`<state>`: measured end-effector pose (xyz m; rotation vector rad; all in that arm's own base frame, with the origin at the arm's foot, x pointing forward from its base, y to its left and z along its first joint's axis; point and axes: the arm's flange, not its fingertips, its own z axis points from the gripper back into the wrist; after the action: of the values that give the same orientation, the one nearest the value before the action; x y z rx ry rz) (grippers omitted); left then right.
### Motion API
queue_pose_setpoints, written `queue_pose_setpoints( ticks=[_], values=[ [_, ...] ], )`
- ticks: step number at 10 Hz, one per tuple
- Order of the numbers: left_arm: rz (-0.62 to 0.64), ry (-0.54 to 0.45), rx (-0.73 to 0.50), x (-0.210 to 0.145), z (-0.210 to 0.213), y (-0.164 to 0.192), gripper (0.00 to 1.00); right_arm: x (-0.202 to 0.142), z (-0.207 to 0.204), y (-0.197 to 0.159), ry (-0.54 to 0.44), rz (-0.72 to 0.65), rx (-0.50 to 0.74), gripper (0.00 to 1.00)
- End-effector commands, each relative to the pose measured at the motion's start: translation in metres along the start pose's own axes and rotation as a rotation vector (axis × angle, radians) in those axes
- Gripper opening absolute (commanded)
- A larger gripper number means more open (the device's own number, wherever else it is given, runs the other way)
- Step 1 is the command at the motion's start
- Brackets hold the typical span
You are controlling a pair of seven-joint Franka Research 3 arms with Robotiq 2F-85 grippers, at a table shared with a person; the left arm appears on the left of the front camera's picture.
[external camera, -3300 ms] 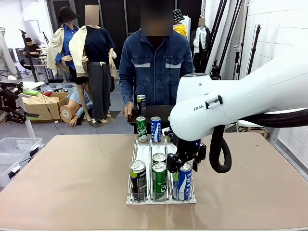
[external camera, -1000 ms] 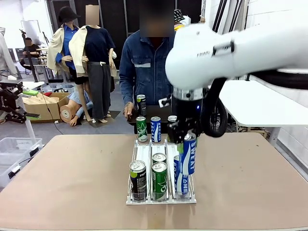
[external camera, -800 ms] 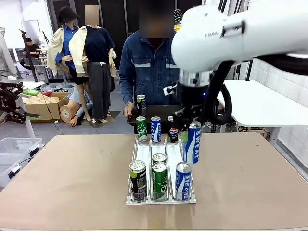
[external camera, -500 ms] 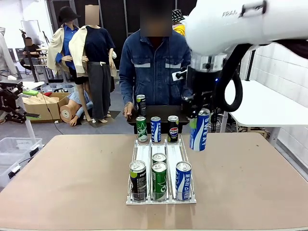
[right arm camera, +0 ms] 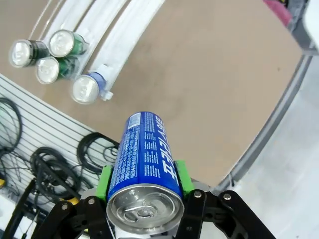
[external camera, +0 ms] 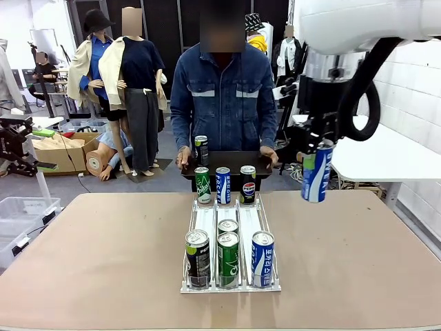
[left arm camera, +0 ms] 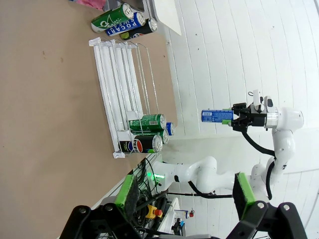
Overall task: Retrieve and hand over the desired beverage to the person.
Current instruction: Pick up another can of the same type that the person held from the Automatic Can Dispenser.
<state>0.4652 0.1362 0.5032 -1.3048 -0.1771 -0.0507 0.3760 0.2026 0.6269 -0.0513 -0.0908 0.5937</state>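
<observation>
White-railed rack (external camera: 231, 219) at mid-table holds seven cans: three at its far end, four at its near end. Right gripper (external camera: 321, 141) clamps a blue can (external camera: 316, 172) aloft near the table's right edge, before the person (external camera: 224, 96). Left gripper (left arm camera: 185, 196) stands apart, empty.

Lighting's pretty even and bright, looks like overhead indoor light, so the counter (external camera: 103, 241) barely gets any shadows, just soft dark patches under the cans (external camera: 227, 258). Front view is sharp up close, background goes darker toward the back wall. Can tops (right arm camera: 50, 57) in the right wrist view catch some glare. Both wrist views have that wide-angle bend near the edges, and the blue can (right arm camera: 144, 159) right by the lens looks stretched and a bit soft.
</observation>
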Motion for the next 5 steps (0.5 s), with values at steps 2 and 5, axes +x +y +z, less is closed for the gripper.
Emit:
queue_pose_setpoints(
  ticks=[2, 5],
  values=[
    [-0.003, -0.009, 0.005, -0.001, 0.000, -0.001, 1.00, -0.022, 0.013, -0.035, 0.005, 0.000, -0.030, 0.00],
    [-0.003, -0.009, 0.005, -0.001, 0.000, -0.001, 1.00, -0.046, 0.006, -0.071, -0.026, -0.038, 0.020, 0.00]
  ],
)
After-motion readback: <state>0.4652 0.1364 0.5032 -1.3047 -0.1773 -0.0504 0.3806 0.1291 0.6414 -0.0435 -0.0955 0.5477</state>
